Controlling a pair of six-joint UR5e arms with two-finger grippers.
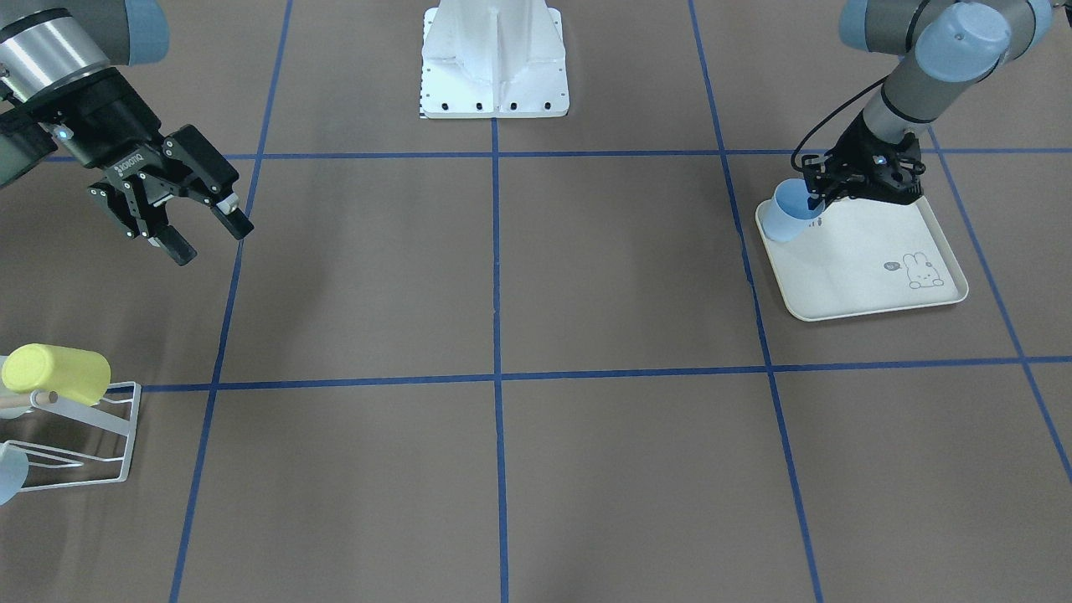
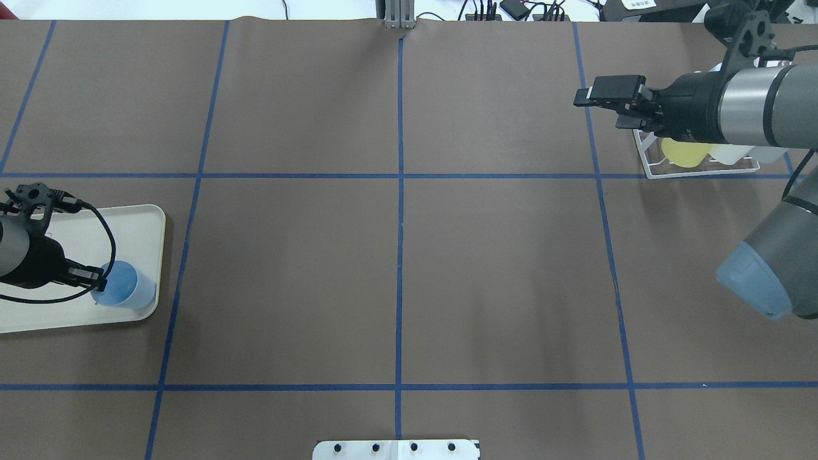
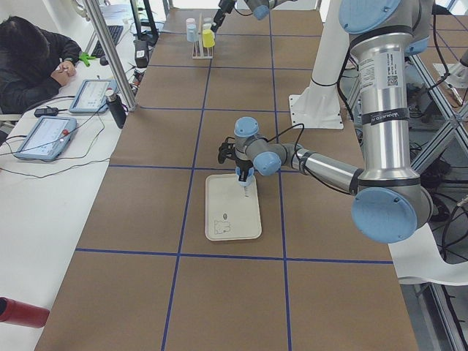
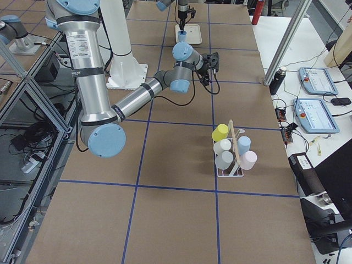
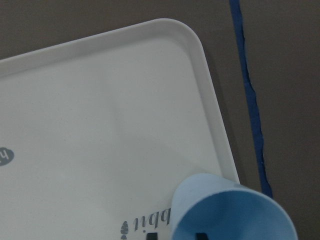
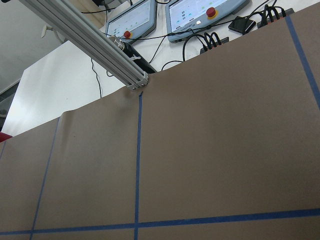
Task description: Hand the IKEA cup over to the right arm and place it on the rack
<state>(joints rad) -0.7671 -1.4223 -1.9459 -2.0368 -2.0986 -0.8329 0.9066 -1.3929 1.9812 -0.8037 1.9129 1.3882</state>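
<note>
The IKEA cup [image 1: 789,216] is light blue and sits upright at the near corner of the cream rabbit-print tray [image 1: 863,268]. My left gripper [image 1: 825,199] is closing on its rim, with one finger inside the cup [image 5: 230,210]. From overhead, the cup [image 2: 124,286] is at the tray's [image 2: 77,230] right end, with the left gripper [image 2: 96,280] beside it. My right gripper [image 1: 209,239] hangs open and empty above the table, near the white wire rack [image 1: 84,435]. The same right gripper [image 2: 591,96] hovers just left of the rack [image 2: 700,167].
The rack [image 4: 234,151] holds several cups, among them a yellow one [image 1: 59,373]. The robot's white base [image 1: 494,59] stands at the table's middle edge. A person sits at a side desk [image 3: 36,66] with tablets. Blue tape lines grid the brown table.
</note>
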